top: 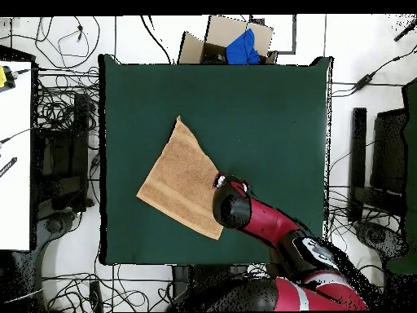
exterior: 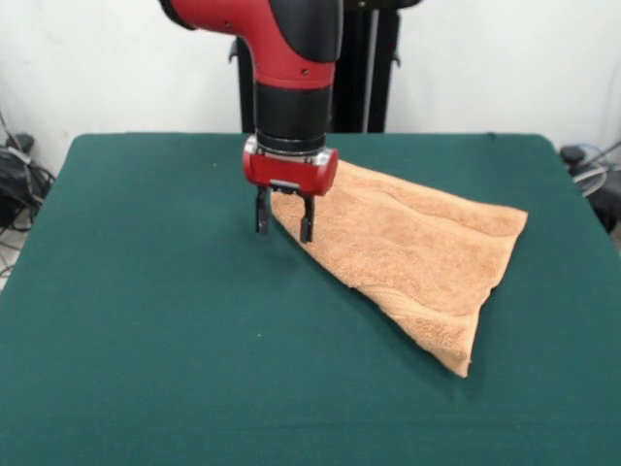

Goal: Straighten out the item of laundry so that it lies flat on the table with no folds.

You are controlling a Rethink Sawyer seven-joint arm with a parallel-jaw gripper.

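Right of centre in the front view, the towel (exterior: 412,254) lies folded to a wedge on the green tabletop (exterior: 146,330). At its far-left edge the tool (exterior: 284,221) hangs, prongs parted, gripping nothing.

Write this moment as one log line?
towel: folded, not flat | gripper: open, jaws straddling towel's edge | table: green
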